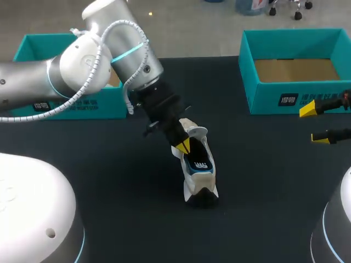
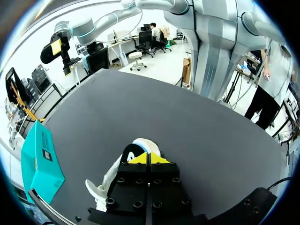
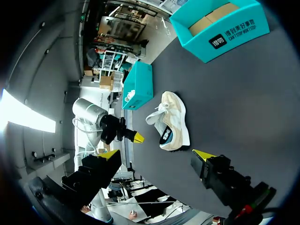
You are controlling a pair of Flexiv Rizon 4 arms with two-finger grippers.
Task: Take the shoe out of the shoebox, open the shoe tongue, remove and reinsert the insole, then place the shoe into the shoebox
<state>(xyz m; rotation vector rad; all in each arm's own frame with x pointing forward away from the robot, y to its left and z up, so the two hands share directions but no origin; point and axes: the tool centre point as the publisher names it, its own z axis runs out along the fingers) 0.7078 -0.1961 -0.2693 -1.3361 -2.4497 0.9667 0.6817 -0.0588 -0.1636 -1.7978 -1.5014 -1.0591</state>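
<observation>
The shoe (image 1: 200, 170) is cream and white, blue and black inside with a white marking. The right shoebox (image 1: 285, 98) and left shoebox (image 1: 35, 48) are teal with black print; the right one is brown inside. The table (image 1: 109, 186) is black. The left gripper (image 1: 184, 145) and right gripper (image 1: 315, 123) are yellow-tipped.

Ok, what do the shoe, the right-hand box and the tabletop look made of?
The shoe looks like cream matte fabric or suede with laces; which, unclear. The box looks like teal cardboard, bare brown inside. The tabletop is dark and matte, perhaps a mat.
</observation>
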